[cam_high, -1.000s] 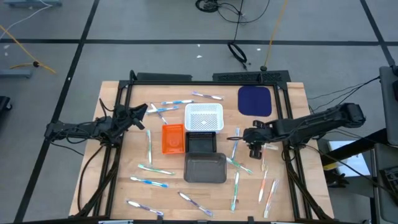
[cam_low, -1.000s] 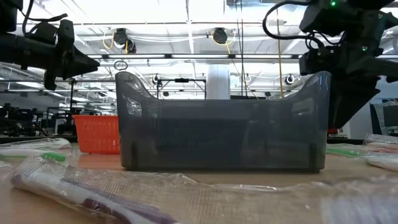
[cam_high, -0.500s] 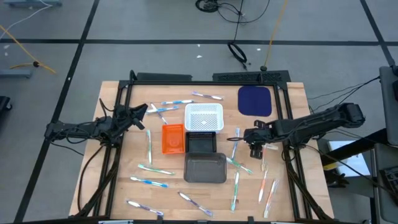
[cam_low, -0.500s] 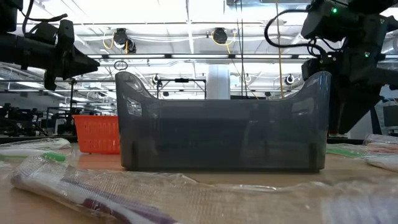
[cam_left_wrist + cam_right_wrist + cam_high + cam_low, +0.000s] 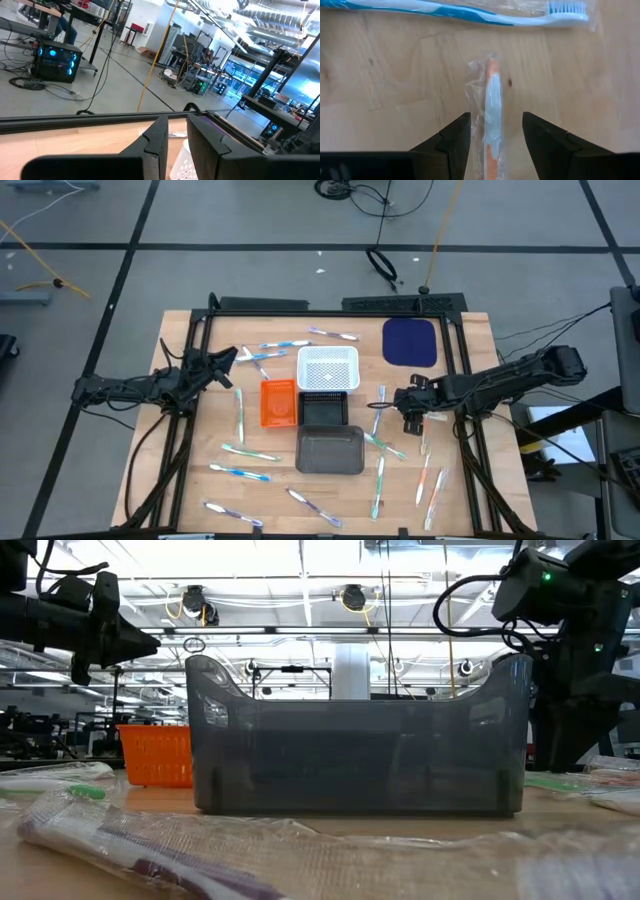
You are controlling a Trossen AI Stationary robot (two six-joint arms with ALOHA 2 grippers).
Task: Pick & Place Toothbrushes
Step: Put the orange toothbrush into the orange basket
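My right gripper [image 5: 496, 119] [image 5: 411, 420] hangs over the right half of the table, open and pointing down. Its fingers stand on either side of an orange-and-white toothbrush [image 5: 492, 85] in a clear wrapper that lies flat on the wood; they do not touch it. A blue-and-white wrapped toothbrush [image 5: 470, 12] lies crosswise just beyond it. Many more wrapped toothbrushes lie scattered over the table, for instance one [image 5: 240, 412] left of the trays and one [image 5: 380, 480] near the front. My left gripper [image 5: 232, 357] [image 5: 177, 122] waits above the far left of the table, open by a narrow gap.
In the middle stand a white basket [image 5: 328, 370], an orange basket [image 5: 278, 402], a black tray [image 5: 322, 412] and a grey tray [image 5: 330, 450] [image 5: 360, 740]. A dark blue mat [image 5: 410, 340] lies at the far right. Wrapped toothbrushes [image 5: 130, 850] lie before the low camera.
My right gripper has come down a little toward the table, still open and pointing down. The toothbrushes and trays have stayed where they were.
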